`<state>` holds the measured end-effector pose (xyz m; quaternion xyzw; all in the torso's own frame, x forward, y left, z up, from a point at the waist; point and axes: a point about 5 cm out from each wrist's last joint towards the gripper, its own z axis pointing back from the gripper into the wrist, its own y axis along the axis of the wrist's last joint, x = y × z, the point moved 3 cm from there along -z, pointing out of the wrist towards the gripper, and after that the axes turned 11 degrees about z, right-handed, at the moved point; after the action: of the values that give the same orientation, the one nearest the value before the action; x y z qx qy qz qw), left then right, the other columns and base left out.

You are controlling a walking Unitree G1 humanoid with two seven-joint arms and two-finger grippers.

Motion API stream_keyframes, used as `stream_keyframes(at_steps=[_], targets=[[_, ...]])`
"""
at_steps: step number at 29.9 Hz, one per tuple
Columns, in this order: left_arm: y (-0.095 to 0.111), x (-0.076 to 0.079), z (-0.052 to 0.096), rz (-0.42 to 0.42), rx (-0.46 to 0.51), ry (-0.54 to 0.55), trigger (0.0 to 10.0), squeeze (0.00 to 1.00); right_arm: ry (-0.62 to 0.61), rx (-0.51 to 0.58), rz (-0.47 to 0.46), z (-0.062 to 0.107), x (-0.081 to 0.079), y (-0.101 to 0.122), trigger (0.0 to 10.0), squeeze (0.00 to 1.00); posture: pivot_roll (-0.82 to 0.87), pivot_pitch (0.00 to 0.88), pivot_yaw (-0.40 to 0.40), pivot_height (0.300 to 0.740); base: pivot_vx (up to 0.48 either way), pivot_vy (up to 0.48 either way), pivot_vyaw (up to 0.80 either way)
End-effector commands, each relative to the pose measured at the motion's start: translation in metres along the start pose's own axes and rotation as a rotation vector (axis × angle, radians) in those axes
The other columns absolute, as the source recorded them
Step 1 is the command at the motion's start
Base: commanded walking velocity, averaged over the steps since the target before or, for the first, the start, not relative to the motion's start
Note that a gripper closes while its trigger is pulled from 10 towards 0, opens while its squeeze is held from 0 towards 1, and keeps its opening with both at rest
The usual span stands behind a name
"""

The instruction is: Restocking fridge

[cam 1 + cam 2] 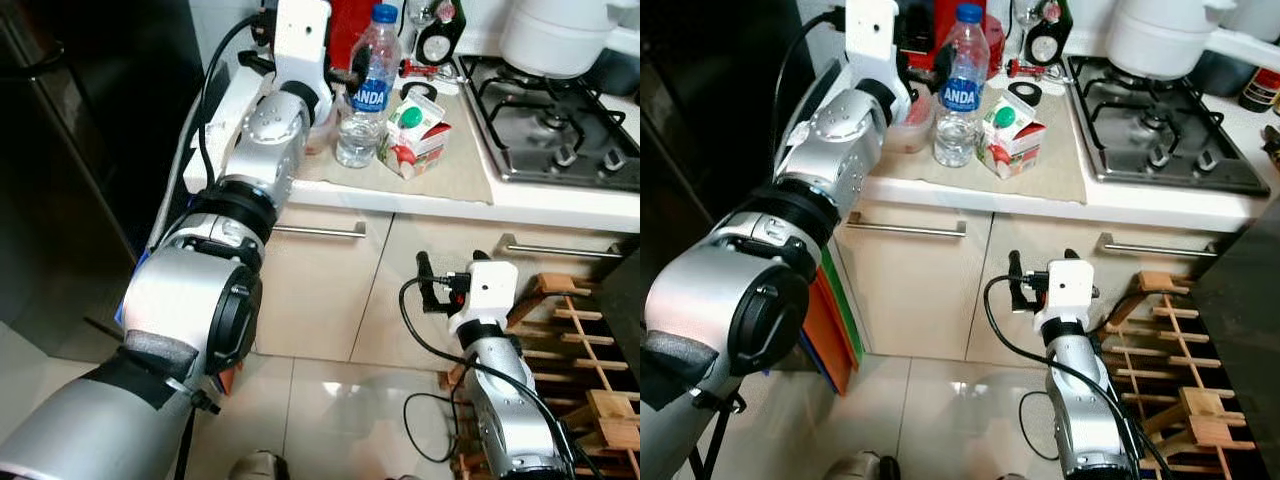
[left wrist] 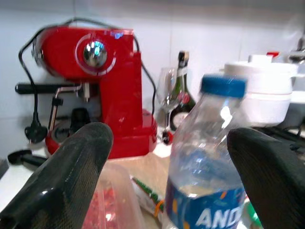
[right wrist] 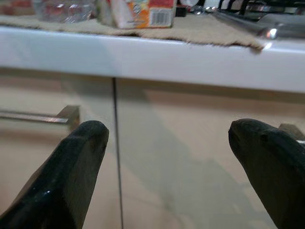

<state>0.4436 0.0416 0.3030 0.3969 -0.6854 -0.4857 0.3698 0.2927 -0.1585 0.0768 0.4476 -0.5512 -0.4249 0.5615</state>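
Note:
A clear water bottle (image 1: 362,90) with a blue cap and blue label stands on the beige mat on the counter. A small carton (image 1: 415,135) with a green cap lies just right of it. My left gripper (image 2: 171,138) is up at the counter, open, with the bottle (image 2: 209,167) just ahead between its fingers and nearer the right one, apart from both. A clear tub (image 1: 915,115) with red contents sits left of the bottle. My right gripper (image 1: 450,268) hangs open below the counter, facing the cabinet doors (image 3: 157,143). The dark fridge (image 1: 60,150) stands at the left.
A red coffee machine (image 2: 95,86), a wine bottle (image 2: 181,90) and a glass stand at the counter's back. A gas hob (image 1: 550,120) with a white pot (image 1: 555,35) lies to the right. A wooden rack (image 1: 590,380) sits on the floor at right. Orange and green boards (image 1: 830,320) lean by the cabinet.

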Motion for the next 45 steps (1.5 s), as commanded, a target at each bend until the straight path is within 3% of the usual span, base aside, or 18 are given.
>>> stream_keyframes(at_steps=[1,12,21,45], targets=[[0.016,0.011,-0.005,-0.018,0.041,-0.039,10.0,0.0,0.0,-0.001,0.0,0.001,-0.001,0.002,10.0,0.0,0.02,0.014,0.0,0.74,0.0,0.0,0.0],[0.028,0.024,-0.011,-0.074,0.04,-0.093,10.0,0.0,0.003,-0.016,-0.005,0.007,-0.006,-0.001,10.0,0.0,0.01,0.03,0.009,0.74,0.0,0.0,0.0],[0.041,0.029,-0.014,-0.071,0.055,-0.107,10.0,0.0,-0.006,-0.03,-0.005,0.016,-0.005,-0.004,10.0,0.0,-0.02,0.055,0.021,0.74,0.0,0.0,0.0],[0.027,0.037,-0.014,-0.078,0.006,-0.126,10.0,0.0,-0.015,-0.074,-0.002,0.042,-0.006,-0.008,10.0,0.0,-0.08,0.101,0.043,0.74,0.0,0.0,0.0]])
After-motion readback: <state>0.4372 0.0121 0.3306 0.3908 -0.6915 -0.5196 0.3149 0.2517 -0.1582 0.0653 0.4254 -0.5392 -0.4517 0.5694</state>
